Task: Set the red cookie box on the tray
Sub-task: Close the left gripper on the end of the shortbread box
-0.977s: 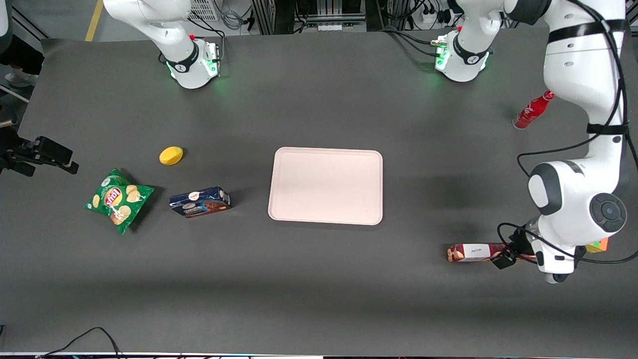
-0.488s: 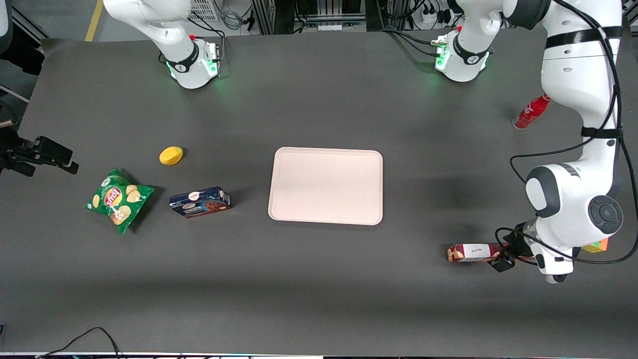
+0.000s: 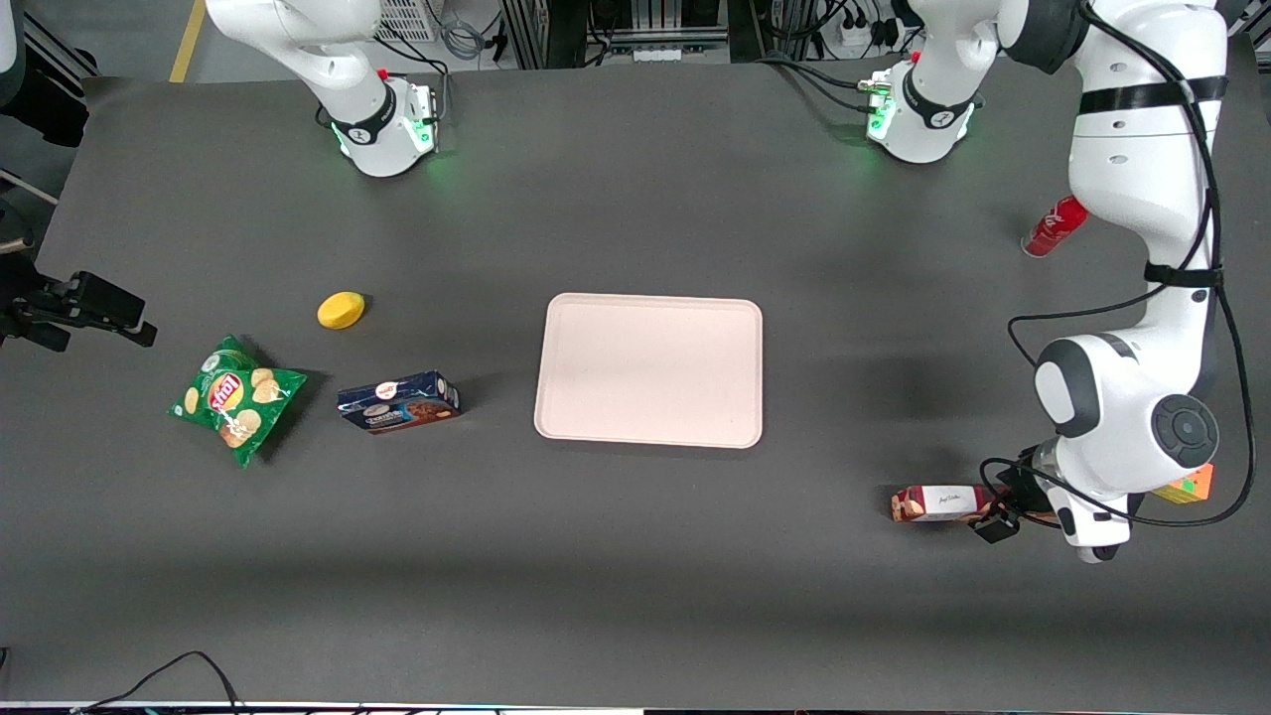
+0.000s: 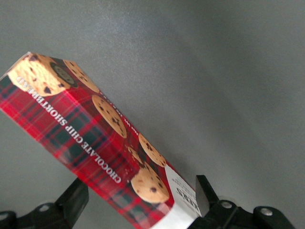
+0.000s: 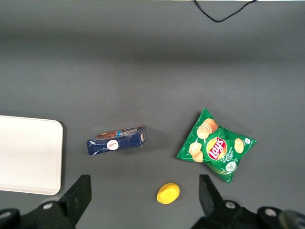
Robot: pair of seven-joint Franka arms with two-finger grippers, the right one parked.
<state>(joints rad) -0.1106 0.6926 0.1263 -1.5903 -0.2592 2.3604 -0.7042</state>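
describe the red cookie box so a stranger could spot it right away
Start at the tray, then look nearer the front camera, toward the working arm's end of the table. The red cookie box lies there, one end below the gripper's open fingers. It is long, slim, red plaid.

Front cam: high, looking steeply down on the whole table (image 3: 635,556), facing my bases. My left wrist cam: close, looking down past my gripper (image 4: 138,202), fingers above the red cookie box (image 4: 95,143), which the front cam shares. Right wrist cam: higher, looking down; shares the tray (image 5: 28,152) edge with front.
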